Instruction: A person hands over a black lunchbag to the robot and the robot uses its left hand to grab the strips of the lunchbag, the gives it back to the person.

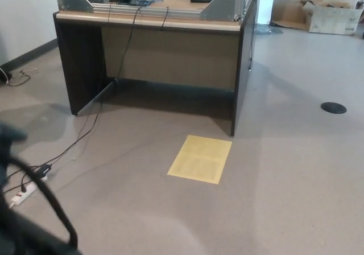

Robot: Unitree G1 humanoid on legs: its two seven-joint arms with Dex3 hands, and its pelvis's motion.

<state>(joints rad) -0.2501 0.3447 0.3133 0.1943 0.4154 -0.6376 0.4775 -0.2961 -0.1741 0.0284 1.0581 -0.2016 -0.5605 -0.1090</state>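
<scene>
no readable text, label, brand, number or sign anywhere in view

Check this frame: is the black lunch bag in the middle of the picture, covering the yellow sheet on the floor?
No. The yellow sheet lies fully uncovered on the floor, and only a blurred dark strap shows at the lower left corner.
</scene>
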